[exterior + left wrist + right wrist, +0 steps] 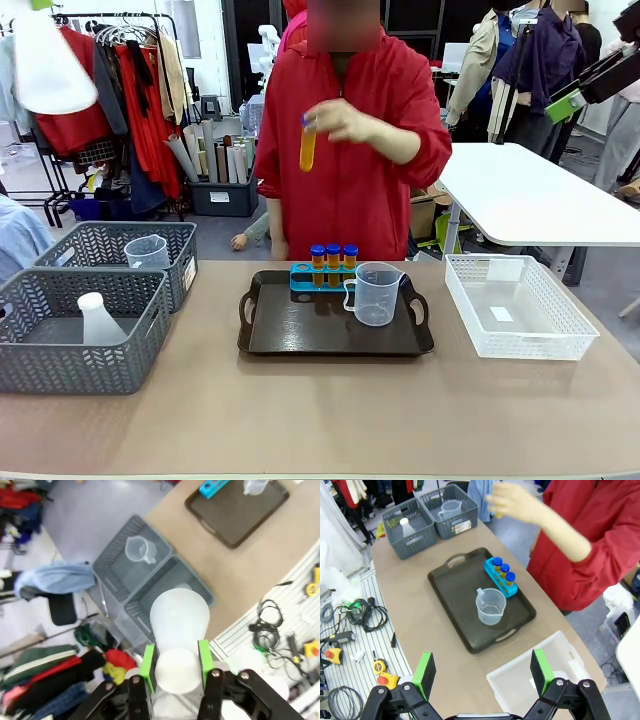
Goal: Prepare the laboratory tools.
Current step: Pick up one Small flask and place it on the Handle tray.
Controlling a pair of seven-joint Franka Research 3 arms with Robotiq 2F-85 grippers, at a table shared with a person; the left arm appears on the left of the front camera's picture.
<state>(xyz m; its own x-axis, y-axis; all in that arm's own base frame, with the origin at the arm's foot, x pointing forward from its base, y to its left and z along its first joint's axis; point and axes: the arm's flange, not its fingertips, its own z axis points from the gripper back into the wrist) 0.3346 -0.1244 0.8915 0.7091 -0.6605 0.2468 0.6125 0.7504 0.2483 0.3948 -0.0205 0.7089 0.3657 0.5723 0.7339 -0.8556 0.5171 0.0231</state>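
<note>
My left gripper (176, 662) is shut on the neck of a whitish conical flask (179, 617), held high above the table's left end; the same flask (45, 60) hangs at the top left of the front view. A second flask (100, 320) stands in the near grey basket (60, 370). On the dark tray (300, 335) stand a clear beaker (375, 293) and a blue rack with three orange, blue-capped tubes (333, 258). The person's hand holds another orange tube (307, 146) up above the tray. My right gripper (482, 672) is open and empty, high over the table's right side.
The far grey basket (185, 240) holds a second clear beaker (147, 252). A white basket (575, 335) sits to the right of the tray. The person in red stands at the far edge. Cables and tools (350, 625) lie on a shelf below the near edge.
</note>
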